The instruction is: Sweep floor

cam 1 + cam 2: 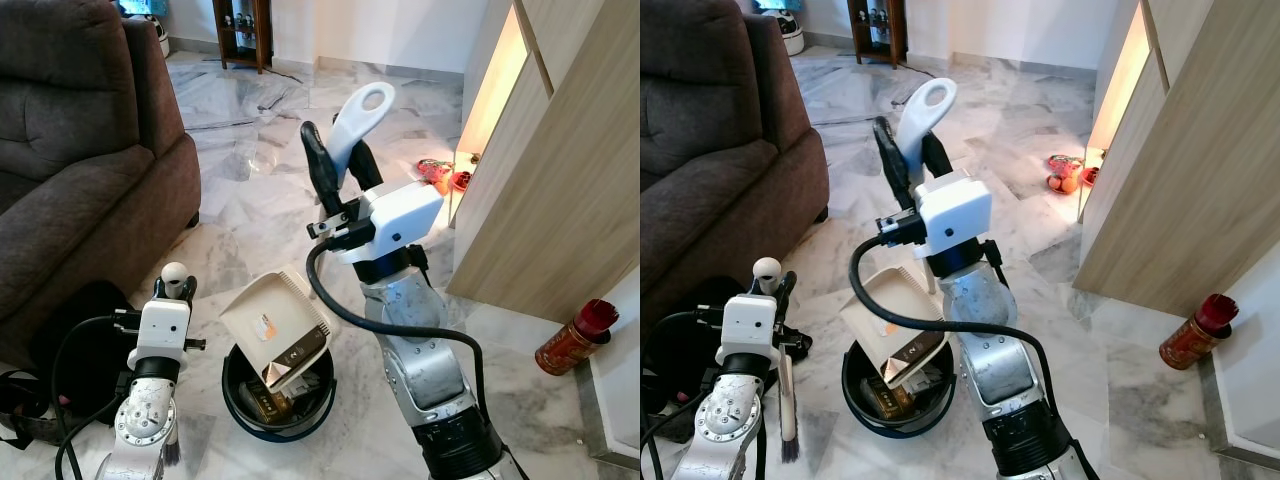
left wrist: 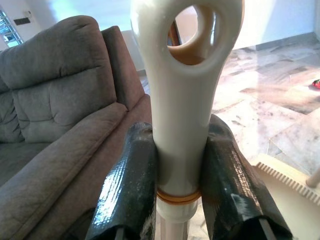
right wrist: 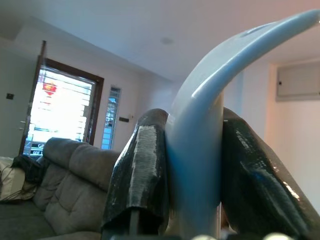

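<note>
Here, closest to you, your left tool [image 2: 180, 185] is clamped on the pale brush handle [image 1: 174, 273], holding it upright with the bristles [image 1: 790, 445] hanging low by the floor, so the brush sits out of the way while the other arm works. Just beside it stands the black bin [image 1: 279, 395] on the marble floor [image 1: 260, 190]. Your right tool [image 1: 338, 175] is closed around the white dustpan handle [image 1: 360, 115] and raised high, which tips the dustpan [image 1: 270, 320] mouth-down over the bin; I judge that is to slide the sweepings in, and some rubbish already lies inside. Hold the pan over the rim so nothing spills onto the floor. To your left is the brown sofa [image 1: 80, 150]. Farther right, a red bottle [image 1: 577, 337] stands by the wooden cabinet [image 1: 550, 180], and red bits [image 1: 440, 172] lie beyond, perhaps yet to sweep
</note>
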`<state>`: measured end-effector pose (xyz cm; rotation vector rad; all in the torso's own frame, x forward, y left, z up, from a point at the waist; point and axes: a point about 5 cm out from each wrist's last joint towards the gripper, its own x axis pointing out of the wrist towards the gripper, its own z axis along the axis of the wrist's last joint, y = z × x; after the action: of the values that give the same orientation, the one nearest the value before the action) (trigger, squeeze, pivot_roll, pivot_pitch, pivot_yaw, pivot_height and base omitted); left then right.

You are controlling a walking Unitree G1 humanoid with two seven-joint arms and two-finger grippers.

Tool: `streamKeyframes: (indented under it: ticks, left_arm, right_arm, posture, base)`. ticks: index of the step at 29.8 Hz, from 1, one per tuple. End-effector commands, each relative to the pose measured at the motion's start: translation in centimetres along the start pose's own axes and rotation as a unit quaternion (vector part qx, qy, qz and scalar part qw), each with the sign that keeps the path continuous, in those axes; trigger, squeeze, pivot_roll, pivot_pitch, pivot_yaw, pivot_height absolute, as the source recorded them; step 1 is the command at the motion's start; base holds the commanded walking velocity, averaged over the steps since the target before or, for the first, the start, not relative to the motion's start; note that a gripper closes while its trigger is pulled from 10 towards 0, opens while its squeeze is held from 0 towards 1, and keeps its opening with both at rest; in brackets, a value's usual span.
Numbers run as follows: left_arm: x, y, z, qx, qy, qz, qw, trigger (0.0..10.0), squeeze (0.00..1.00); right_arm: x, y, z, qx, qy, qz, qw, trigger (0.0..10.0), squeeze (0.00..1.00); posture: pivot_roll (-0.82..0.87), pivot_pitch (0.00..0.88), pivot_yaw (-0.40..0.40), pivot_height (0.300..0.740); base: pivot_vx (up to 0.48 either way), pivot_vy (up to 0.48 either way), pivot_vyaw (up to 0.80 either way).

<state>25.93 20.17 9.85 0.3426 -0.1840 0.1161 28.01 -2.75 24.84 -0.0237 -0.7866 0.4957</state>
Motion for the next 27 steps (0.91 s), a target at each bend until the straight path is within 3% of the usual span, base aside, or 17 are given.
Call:
streamKeyframes:
  ticks: [1,12,27]
  left_arm:
    - [0.2,0.2,0.5,0.006,-0.019,0.0,1.0,10.0,0.0]
    - [0.3,0.2,0.5,0.006,-0.019,0.001,1.0,10.0,0.0]
    - [0.3,0.3,0.5,0.007,-0.02,0.002,1.0,10.0,0.0]
  right_arm:
    - [0.6,0.5,2.6,-0.025,-0.074,0.014,0.997,10.0,0.0]
    - [0.3,2.5,3.4,-0.06,-0.101,0.088,0.989,10.0,0.0]
    - [0.2,3.3,3.7,-0.033,-0.102,0.11,0.988,10.0,0.0]
  posture:
    - [0.17,0.056,-0.019,0.74]
    - [0.17,0.061,-0.018,0.74]
    - [0.18,0.054,-0.018,0.74]
  base:
    - [0.0,0.0,0.0]
    - [0.0,0.0,0.0]
    - [0.0,0.0,0.0]
